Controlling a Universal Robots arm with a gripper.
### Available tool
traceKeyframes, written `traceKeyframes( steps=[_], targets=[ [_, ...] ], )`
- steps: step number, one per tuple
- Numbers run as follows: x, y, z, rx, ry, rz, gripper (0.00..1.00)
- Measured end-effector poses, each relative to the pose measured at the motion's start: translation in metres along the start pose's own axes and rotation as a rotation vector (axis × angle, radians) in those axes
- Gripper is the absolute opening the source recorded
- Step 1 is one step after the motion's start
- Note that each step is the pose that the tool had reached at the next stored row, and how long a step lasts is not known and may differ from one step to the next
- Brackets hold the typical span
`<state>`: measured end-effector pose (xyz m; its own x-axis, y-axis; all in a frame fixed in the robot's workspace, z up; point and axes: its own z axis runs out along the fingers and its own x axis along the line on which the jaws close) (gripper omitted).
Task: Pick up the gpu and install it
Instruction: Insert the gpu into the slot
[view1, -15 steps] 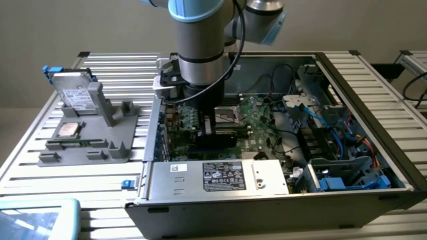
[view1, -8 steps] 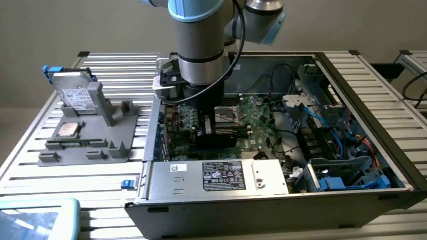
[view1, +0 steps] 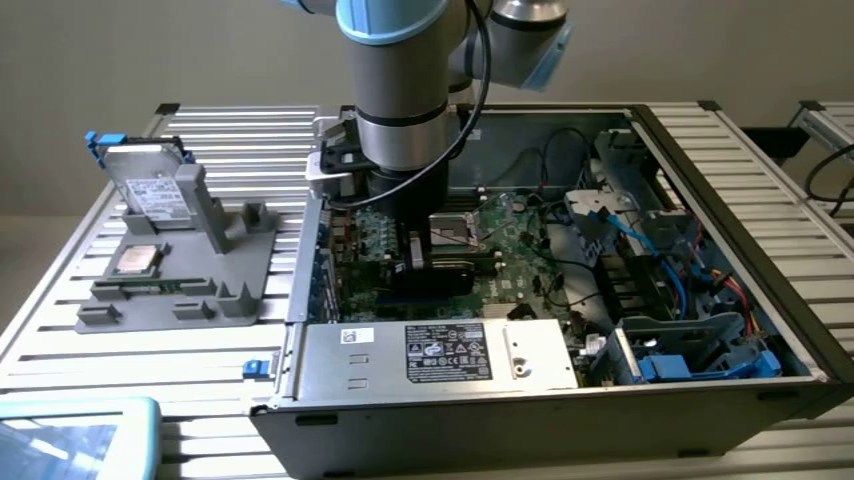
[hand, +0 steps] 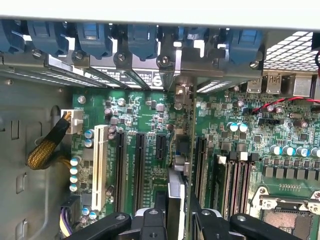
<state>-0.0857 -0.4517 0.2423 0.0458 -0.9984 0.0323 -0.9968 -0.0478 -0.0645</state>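
Reaching down into the open computer case (view1: 727, 170), your arm (view1: 400, 90) has its gripper (hand: 176, 220) low over the green motherboard (hand: 145, 110), at the case's side nearer the exterior view's left.

- Tool: the two black fingers (hand: 154, 222) sit narrow, one on each side of the gpu (hand: 181, 150), clamped on its near edge. The contact itself is partly hidden at the edge of the wrist view.
- Gpu: you see it edge-on in the wrist view, standing upright on the motherboard. Its metal end bracket (hand: 183, 92) is up against the case's rear wall, under the row of blue latches (hand: 95, 35).
- Placement: the gpu stands between the short black slot (hand: 161, 147) and another long black slot (hand: 200, 165). You can't tell from these views whether it is fully seated.
- Other slots: two long black slots (hand: 130, 170) and a white slot (hand: 99, 170) lie bare, further from the card.
- Nearby: a yellow braided cable (hand: 47, 147) is well apart from the card. The memory slots (hand: 235, 180) and processor socket (hand: 285, 220) lie on the other side of it.
- Outside the case: a gray holder tray (view1: 247, 300) sits on the slatted table (view1: 54, 330) at the exterior view's left. It carries a silver hard drive (view1: 147, 190) standing at the far end, a processor chip (view1: 138, 258) and a memory stick (view1: 140, 288) nearer.
- Near wall of the case: a silver labelled power box (view1: 441, 350).
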Motion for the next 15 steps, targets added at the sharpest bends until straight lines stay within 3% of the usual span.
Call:
traceKeyframes(
  steps=[15],
  targets=[
    [-0.0001,0.0006,0.001,0.0002,-0.0006,-0.011,0.27]
  ],
)
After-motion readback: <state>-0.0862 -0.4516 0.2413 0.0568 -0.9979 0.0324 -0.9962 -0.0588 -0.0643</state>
